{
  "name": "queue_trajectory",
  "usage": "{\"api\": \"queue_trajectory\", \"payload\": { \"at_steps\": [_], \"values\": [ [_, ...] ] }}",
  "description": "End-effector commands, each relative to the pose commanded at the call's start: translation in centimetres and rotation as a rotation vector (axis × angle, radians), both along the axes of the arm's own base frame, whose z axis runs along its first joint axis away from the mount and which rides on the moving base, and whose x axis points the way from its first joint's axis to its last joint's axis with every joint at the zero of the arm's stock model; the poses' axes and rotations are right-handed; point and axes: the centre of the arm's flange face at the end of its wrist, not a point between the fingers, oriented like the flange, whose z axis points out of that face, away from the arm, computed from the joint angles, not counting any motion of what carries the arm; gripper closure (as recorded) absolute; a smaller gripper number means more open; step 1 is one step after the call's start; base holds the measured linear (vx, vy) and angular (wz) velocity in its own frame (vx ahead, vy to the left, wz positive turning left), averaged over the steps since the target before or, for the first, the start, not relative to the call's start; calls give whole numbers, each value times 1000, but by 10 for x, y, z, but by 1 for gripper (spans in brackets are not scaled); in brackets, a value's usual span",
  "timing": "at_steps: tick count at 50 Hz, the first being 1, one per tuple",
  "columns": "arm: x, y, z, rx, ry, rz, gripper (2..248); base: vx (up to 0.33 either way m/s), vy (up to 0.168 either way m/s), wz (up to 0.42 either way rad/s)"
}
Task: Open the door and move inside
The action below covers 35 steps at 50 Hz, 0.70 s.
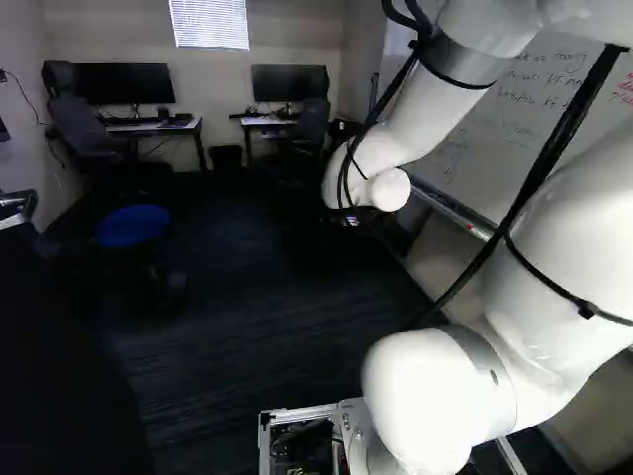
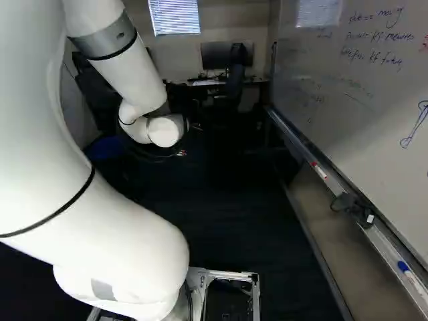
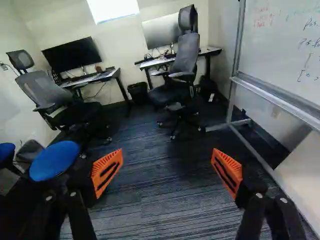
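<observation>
Orange-padded hand [image 2: 180, 153], fingers [image 3: 107, 172] well apart

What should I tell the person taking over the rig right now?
Gripper: the black two-finger gripper with orange pads is open, holding nothing.
Door: in none of the views; can't tell whether it was opened.
Around: metal-framed whiteboard on the right, round blue stool seat on the left, two grey mesh office chairs ahead.
Left: probably confirm whether the base is through the doorway.
</observation>
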Motion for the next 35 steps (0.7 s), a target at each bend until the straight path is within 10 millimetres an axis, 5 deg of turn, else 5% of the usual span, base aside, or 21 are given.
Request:
{"api": "queue_trajectory", "payload": {
  "at_steps": [35],
  "values": [
    [0,0,0,0,0,0,3,171,5,-5]
  ]
}}
